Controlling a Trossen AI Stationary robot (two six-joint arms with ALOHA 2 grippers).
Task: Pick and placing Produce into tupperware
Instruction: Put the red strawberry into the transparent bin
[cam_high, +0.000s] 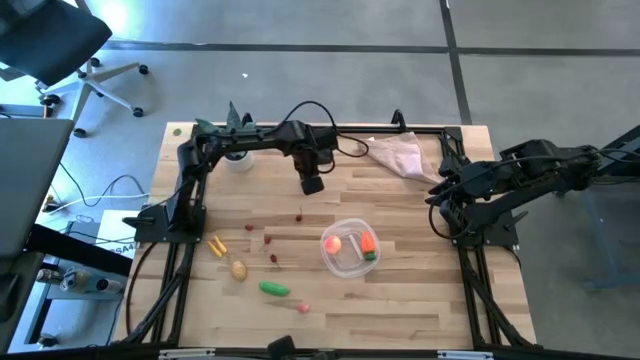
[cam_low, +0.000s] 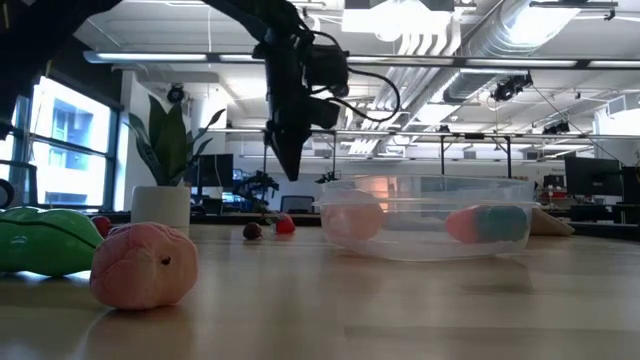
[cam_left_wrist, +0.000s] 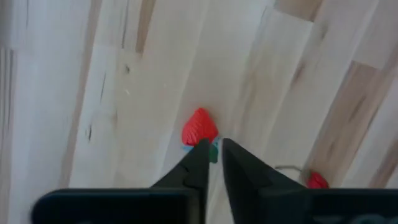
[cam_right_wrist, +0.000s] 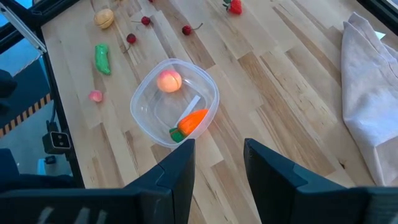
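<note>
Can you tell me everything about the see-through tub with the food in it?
The tub is a small, rounded-square, clear plastic bowl with a low wall and a rolled rim, and no lid on it. It stands upright on the wooden table, toward the front, right of the loose pieces. Inside lie a pink-orange round fruit and an orange carrot with a green end, apart from each other. Neither gripper touches it; the left gripper hangs above the table farther back.

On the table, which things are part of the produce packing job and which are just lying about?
Job:
- tub, holding peach and carrot
- green pod
- potato
- yellow pieces
- strawberry under left tool
- pink piece

Lying about:
- cloth
- potted plant
</note>
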